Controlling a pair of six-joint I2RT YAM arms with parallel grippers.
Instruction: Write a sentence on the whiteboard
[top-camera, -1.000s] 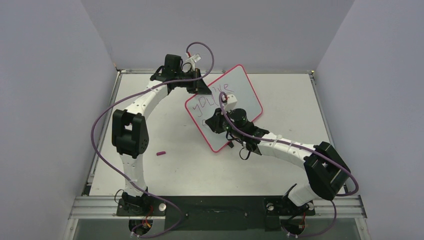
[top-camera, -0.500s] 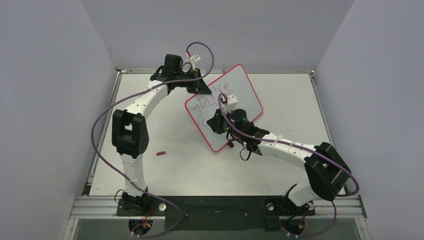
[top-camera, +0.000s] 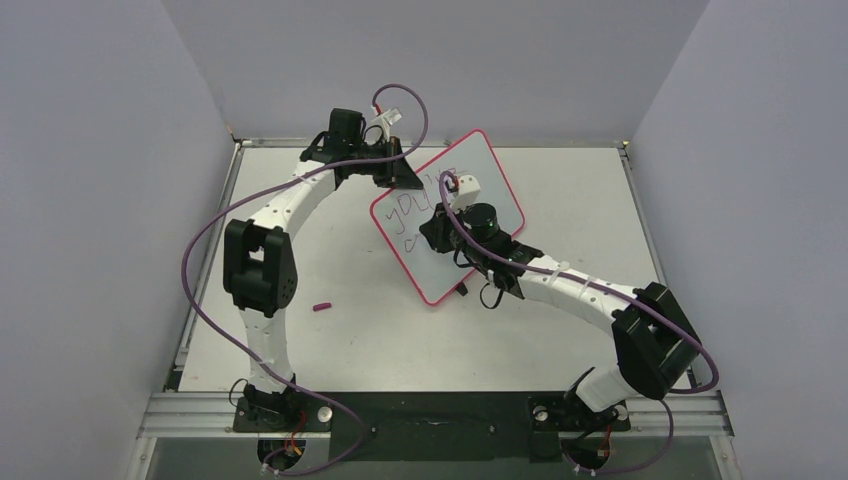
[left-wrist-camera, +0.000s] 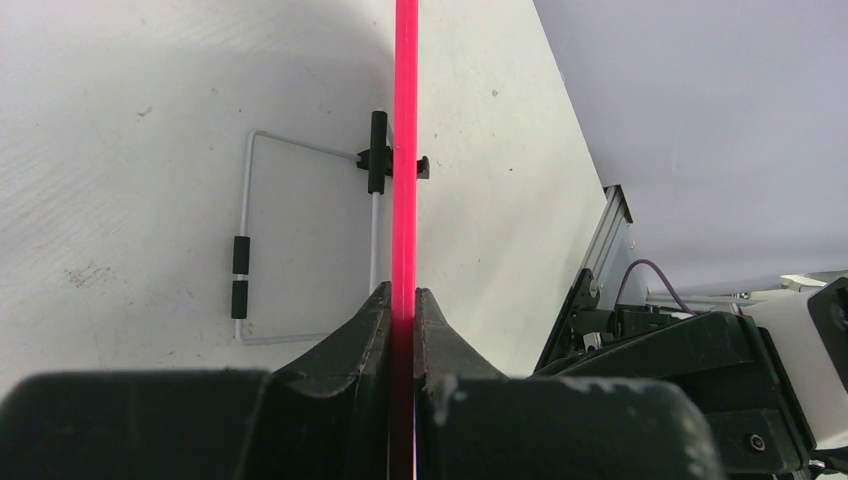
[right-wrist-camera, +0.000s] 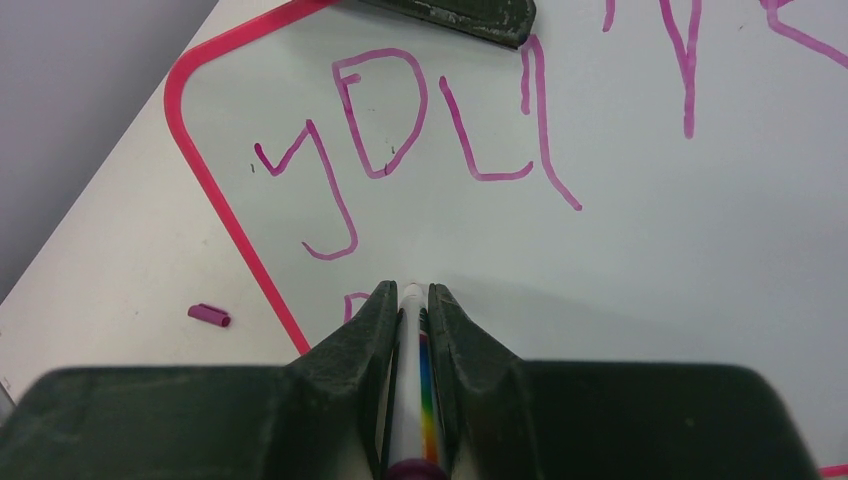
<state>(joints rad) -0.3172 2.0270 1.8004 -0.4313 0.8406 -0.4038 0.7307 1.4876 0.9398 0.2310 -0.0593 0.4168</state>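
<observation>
1. The whiteboard (top-camera: 425, 270) stands in the middle of the table (top-camera: 340, 340), turned so its rounded corners point diagonally in the top view. Its pink-red rim (left-wrist-camera: 405, 120) appears as a thin vertical line in the left wrist view.
2. The left gripper (top-camera: 408, 182) is at the whiteboard's upper left edge. In the left wrist view, the left gripper (left-wrist-camera: 403, 297) has its two black fingers pressed narrowly against either face of the rim, clamping the board.
3. Behind the whiteboard, a thin wire stand (left-wrist-camera: 245, 250) lies on the table, and its black clip meets the rim.
4. The right gripper (top-camera: 433, 232) hangs over the whiteboard's middle, below the first line of writing.
5. In the right wrist view, the right gripper (right-wrist-camera: 410, 292) is closed tightly around a white marker pen (right-wrist-camera: 410, 370) with a rainbow stripe. The pen points at the board surface, but the fingers hide its tip, so contact cannot be judged.
6. The sentence (right-wrist-camera: 420, 140) runs along the whiteboard's upper part in purple-pink strokes. It reads roughly "yDL(", with more letters to the right cut off by the picture edge.
7. A short stroke of a second line shows just left of the right gripper's fingers, near the rim.
8. A small purple cap (top-camera: 321, 307) lies on the table, well apart from the whiteboard's lower left edge.
</observation>
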